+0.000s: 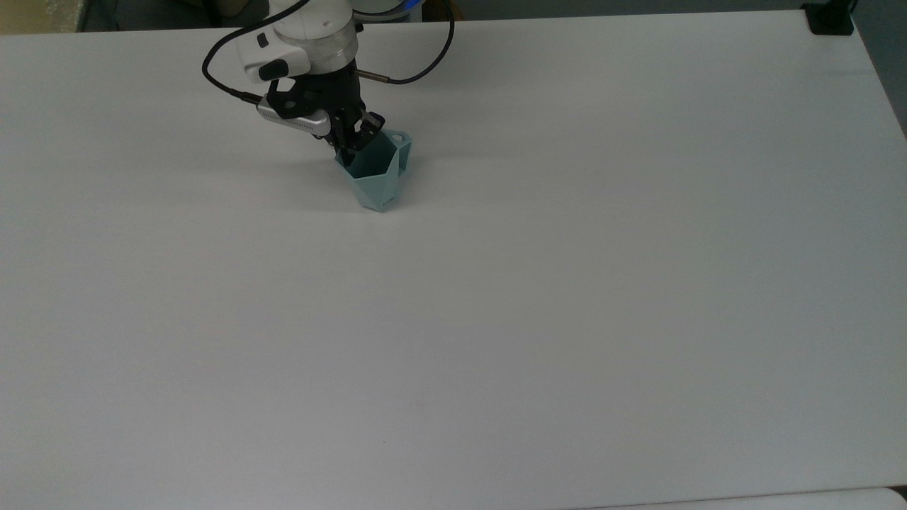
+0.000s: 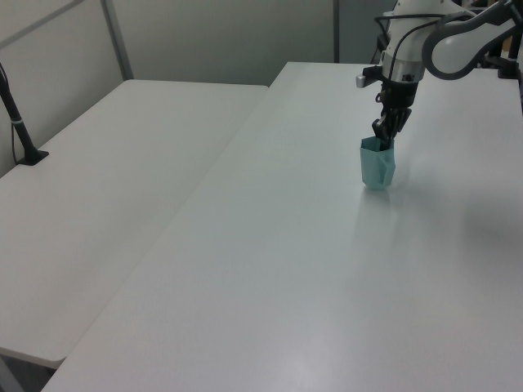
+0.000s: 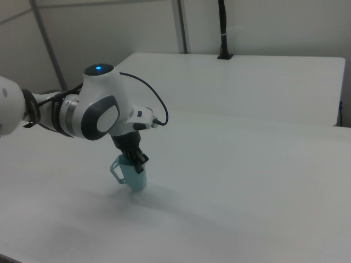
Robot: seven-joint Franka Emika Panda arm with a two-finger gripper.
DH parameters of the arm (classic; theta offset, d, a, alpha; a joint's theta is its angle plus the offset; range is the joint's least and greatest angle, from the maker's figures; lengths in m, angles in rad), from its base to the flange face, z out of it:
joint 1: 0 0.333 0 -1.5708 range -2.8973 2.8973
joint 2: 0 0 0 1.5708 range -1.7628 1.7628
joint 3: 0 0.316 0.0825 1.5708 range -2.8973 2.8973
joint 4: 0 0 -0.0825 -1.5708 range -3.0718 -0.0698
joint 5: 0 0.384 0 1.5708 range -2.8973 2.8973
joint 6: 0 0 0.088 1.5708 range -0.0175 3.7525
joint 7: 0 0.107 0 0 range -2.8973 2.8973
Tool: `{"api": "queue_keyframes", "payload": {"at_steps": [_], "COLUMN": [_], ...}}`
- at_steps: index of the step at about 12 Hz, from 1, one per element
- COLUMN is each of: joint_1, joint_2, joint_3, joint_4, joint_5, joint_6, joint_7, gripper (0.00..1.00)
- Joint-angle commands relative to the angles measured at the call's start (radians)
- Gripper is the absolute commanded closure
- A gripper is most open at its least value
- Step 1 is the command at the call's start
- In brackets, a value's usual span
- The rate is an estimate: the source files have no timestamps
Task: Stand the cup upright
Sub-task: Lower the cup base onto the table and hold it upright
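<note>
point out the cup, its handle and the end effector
cup [image 1: 374, 190], top view, lower faceted side wall
cup handle [image 3: 115, 168], right view, side loop
end effector [image 2: 382, 136], left view, between fingertips at the rim

From the top view we look steeply down on the worktop [image 1: 567, 283] from high up. The left view and the right view sit lower, at opposite ends, facing each other along it. All three share the cup [image 1: 375, 173] beneath the pincer [image 1: 352, 145].
</note>
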Motion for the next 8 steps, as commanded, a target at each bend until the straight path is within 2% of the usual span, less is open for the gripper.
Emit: {"api": "queue_keyframes", "payload": {"at_steps": [1,8], "joint_1": [0.013,0.02], "joint_2": [-0.032,0.01], "joint_3": [-0.01,-0.011], "joint_4": [-0.032,-0.024], "joint_5": [0.027,0.027], "joint_6": [0.031,0.034], "joint_7": [-0.023,-0.025], "gripper": [1.0,1.0]}}
